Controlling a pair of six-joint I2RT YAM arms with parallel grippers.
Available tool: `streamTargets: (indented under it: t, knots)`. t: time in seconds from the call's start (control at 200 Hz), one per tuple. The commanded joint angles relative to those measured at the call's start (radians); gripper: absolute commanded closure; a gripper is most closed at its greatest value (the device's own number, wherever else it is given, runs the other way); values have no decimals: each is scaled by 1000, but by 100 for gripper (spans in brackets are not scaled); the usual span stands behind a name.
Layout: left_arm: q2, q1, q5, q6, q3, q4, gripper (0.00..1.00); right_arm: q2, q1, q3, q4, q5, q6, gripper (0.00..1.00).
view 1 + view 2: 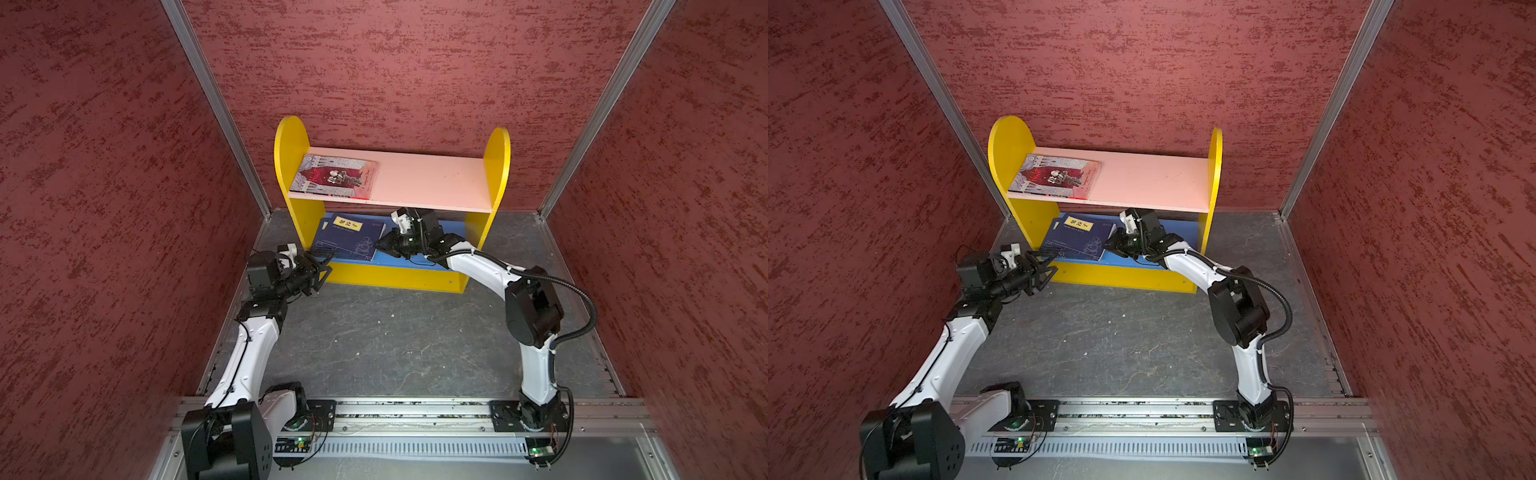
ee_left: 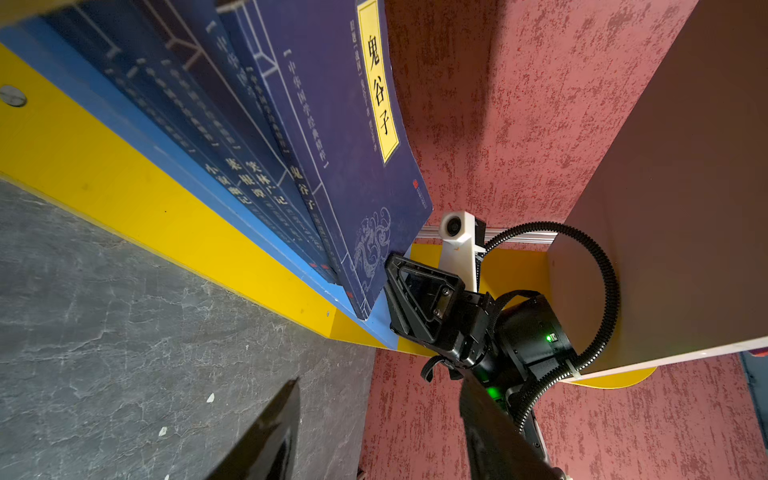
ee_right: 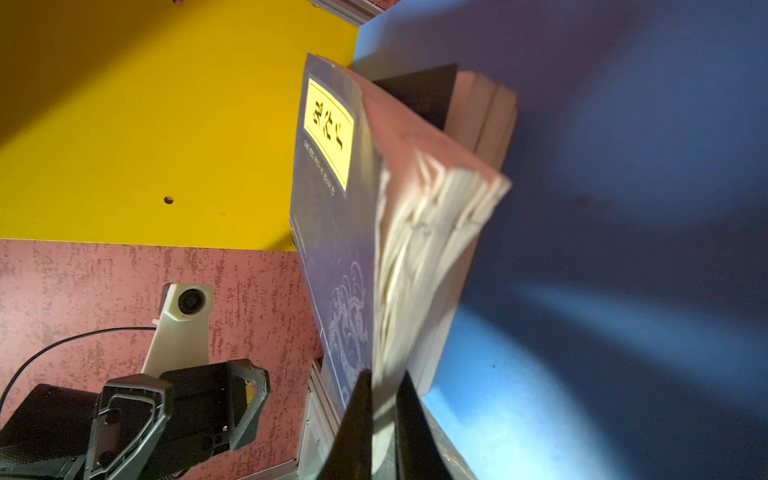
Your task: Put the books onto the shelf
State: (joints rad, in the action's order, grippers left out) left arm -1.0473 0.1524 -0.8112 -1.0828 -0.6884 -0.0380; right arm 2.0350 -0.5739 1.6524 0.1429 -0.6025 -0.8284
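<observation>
One book (image 1: 334, 176) on upper board (image 1: 432, 178), stack (image 1: 349, 241) below

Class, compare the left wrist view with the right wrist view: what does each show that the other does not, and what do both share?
Only the left wrist view: the stacked books' printed spines, the upper board from underneath, and the right gripper seen from outside. Only the right wrist view: fanned page edges with the jaws closed on them, and the open left gripper. Both: the top navy book with its yellow label, on the blue lower board.
</observation>
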Motion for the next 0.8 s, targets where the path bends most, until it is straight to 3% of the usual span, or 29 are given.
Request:
streamTargets:
  t: [0.0,0.606,0.797]
  knots:
    - [-7,9,-16,22,-23,-11,38,20,33,33,43,-41,89,89]
    - [-13,13,-9,23,-17,-10,38,107,50,161,82,-231,168,89]
    - [-15,13,-6,21,-17,-7,38,127,49,210,136,-199,186,86]
